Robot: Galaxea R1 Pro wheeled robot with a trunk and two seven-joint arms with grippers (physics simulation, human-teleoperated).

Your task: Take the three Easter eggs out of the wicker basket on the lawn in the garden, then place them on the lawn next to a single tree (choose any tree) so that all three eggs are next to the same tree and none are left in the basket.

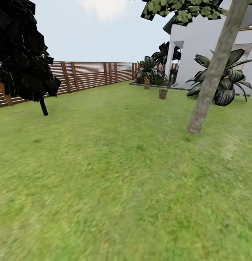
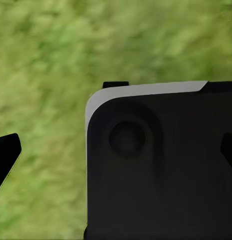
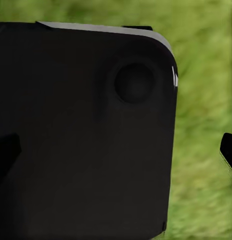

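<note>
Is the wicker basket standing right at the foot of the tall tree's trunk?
No. The wicker basket stands far back on the lawn near the house, well apart from the tree.

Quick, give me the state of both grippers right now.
Left gripper: open, fingers wide apart, holding nothing, above the lawn.
Right gripper: open, fingers wide apart, holding nothing.

- You have no text, label, brand, number or sign to read in any of these views.
</note>
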